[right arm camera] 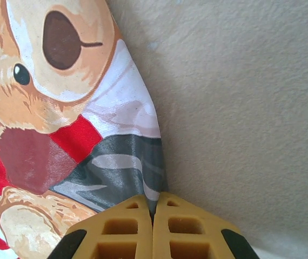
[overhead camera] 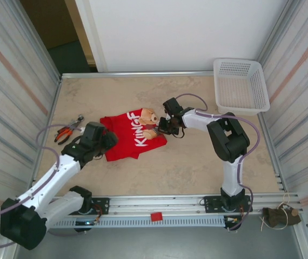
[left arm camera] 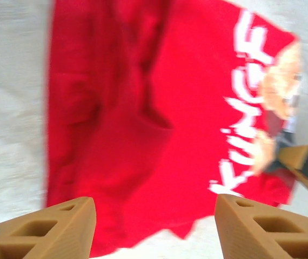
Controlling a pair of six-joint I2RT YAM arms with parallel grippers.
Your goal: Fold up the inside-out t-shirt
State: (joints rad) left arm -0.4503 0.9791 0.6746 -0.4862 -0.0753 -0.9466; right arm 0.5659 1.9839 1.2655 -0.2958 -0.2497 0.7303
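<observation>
slippage risk at t-shirt point(overhead camera: 119, 140) edge.
right end effector point(right arm camera: 154, 208) pinches only its rim; left end effector point(left arm camera: 154, 202) hangs open.

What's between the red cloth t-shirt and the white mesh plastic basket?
Top view: the right tool, shut on the red cloth t-shirt, and its white forearm; otherwise bare beige tabletop.

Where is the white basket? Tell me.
In the top view, the white basket sits in the far right corner of the table, well apart from the red t-shirt lying near the middle.
</observation>
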